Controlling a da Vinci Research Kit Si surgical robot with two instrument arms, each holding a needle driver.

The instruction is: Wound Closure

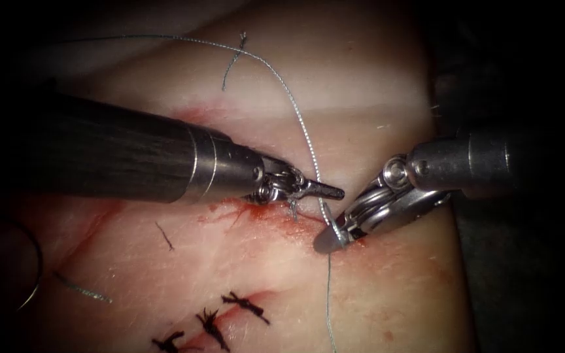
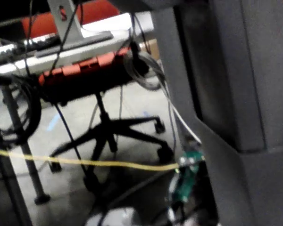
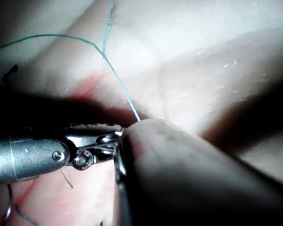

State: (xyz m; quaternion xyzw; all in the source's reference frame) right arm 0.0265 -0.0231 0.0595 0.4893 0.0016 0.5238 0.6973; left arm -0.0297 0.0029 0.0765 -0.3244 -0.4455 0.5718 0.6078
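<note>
My left tool (image 1: 335, 192) reaches in from the left, its jaws shut, their tip just above the red part of the cut (image 1: 256, 212). The thread (image 1: 302, 124) comes down from the upper left, crosses that tip and loops round the end of my right tool (image 1: 325, 240) at the cut's right end. Below it the thread runs on down the tissue. I cannot tell whether the left jaws pinch the thread. The curved needle (image 1: 34, 261) lies free on the tissue at the far left, held by neither tool. In the right wrist view the left tool (image 3: 92, 141) and the thread (image 3: 118, 84) show.
Three dark finished stitches (image 1: 246, 304) close the lower part of the cut. Cut ends of thread (image 1: 81, 289) lie on the tissue left of it. A short cut piece lies under the long thread higher up. Red fluid stains the tissue around the cut.
</note>
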